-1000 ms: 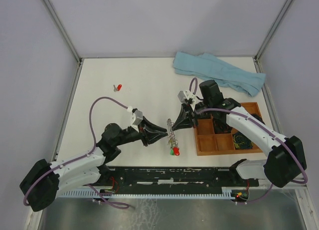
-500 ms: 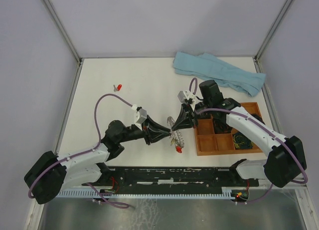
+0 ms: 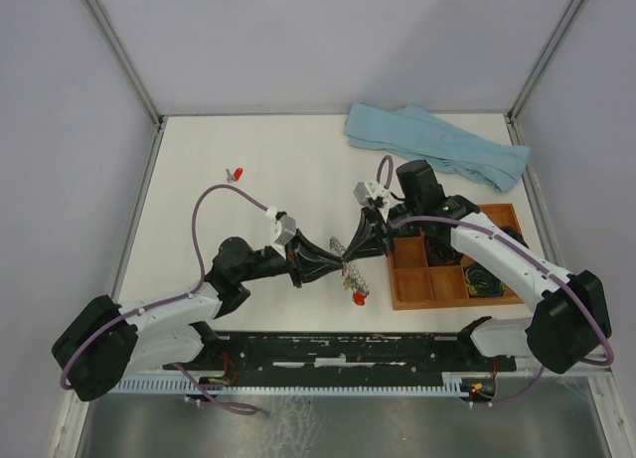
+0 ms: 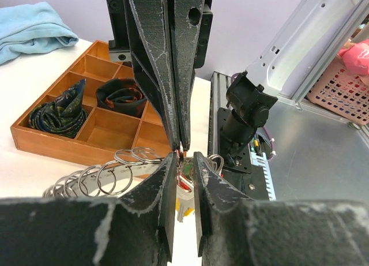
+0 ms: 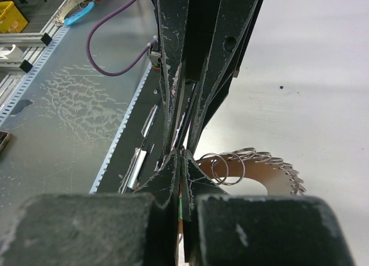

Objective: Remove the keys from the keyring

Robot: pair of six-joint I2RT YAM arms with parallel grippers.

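White table [image 3: 248, 140] w/ pale lilac walls [image 3: 298, 41] on three sides, seen from above. We see two black-and-white arms reaching in from the near edge & meeting nose to nose at ctr. Far right lies a crumpled blue cloth [image 3: 437, 145]. Near right sits a wooden tray [image 3: 437, 303] w/ square compartments, two of them holding dark coiled bundles [image 3: 484, 279].

Btwn the arms, just left of the tray, is the keyring [image 3: 354, 277]: a silvery ring fringed w/ small wire loops. It is tilted up off the table. The keys [image 3: 358, 298] hang at its near end, well above the table. We make out a red head & a bit of green. One loose red key [image 3: 236, 174] lies well apart, at the far left of the table.

The right gripper [image 3: 353, 251] comes in from the tray side. Its fingers [image 4: 155, 58] are pressed fully together, tips pinching the ring's edge right where the keys hang. The left gripper [image 3: 336, 267] faces it from the opposite side, tip almost touching tip. Its fingers [image 4: 155, 202] stand a narrow slit apart, w/ silvery key metal & a hint of red in the gap. Whether the pads actually press on a key we can't tell.
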